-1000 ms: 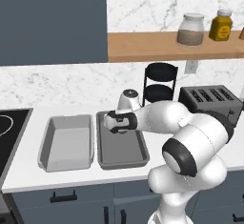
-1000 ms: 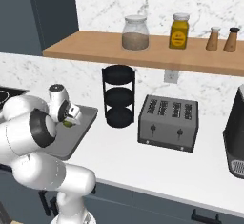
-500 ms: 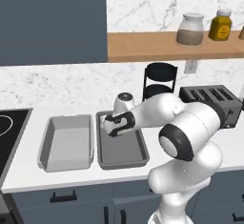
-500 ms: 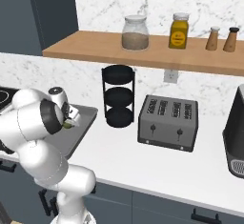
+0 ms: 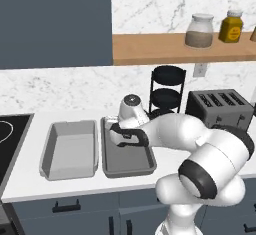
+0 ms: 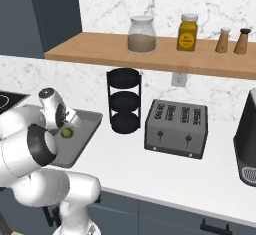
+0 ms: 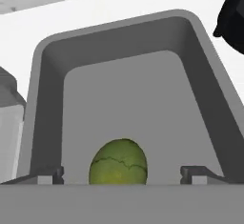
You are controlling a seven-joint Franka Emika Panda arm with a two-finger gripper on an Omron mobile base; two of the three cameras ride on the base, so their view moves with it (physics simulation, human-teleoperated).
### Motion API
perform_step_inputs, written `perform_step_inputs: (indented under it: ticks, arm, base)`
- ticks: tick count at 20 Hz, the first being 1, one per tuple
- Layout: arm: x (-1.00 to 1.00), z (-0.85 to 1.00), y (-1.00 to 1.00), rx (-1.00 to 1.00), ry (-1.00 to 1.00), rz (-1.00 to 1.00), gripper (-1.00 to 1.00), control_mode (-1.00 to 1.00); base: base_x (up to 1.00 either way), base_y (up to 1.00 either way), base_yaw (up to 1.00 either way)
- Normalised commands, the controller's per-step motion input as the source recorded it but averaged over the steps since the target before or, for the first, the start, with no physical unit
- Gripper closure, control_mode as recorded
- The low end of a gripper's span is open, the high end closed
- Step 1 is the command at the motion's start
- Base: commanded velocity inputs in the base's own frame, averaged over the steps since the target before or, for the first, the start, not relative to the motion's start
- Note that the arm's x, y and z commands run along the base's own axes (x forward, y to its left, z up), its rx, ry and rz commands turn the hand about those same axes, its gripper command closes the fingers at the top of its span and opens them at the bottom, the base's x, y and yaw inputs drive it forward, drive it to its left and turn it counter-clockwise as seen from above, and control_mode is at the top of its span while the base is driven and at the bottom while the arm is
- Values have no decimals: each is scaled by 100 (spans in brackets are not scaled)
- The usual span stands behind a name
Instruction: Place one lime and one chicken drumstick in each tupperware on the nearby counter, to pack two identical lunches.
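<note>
Between the spread tips of the pincer (image 7: pixel 121 174), which stands open and grips nothing, a lime (image 7: pixel 118 163) rests on the floor of the right tupperware (image 7: pixel 47 108). It looks small, firm and round, so it would likely roll; any regrasp should close across its middle. Beyond, the left tupperware (image 5: pixel 70 149) sits just beside on the white counter (image 5: pixel 25 179), holding nothing I can see. Farther back stand a black rack (image 5: pixel 168 91) and a toaster (image 5: pixel 220 106).
</note>
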Motion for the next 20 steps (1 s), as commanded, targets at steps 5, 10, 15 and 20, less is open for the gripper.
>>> perform_step_inputs:
  ticks: [5,10,15,20]
  arm:
    - [-78,82,-42,0,-13,-1,-100,-100]
    - [-87,95,-67,2,-12,0,-100,-100]
    - [-92,80,-67,2,-1,1,-100,-100]
    - [-100,59,-41,0,2,0,-100,-100]
  base:
    - [0,0,0]
    - [0,0,0]
    - [0,0,0]
    - [0,0,0]
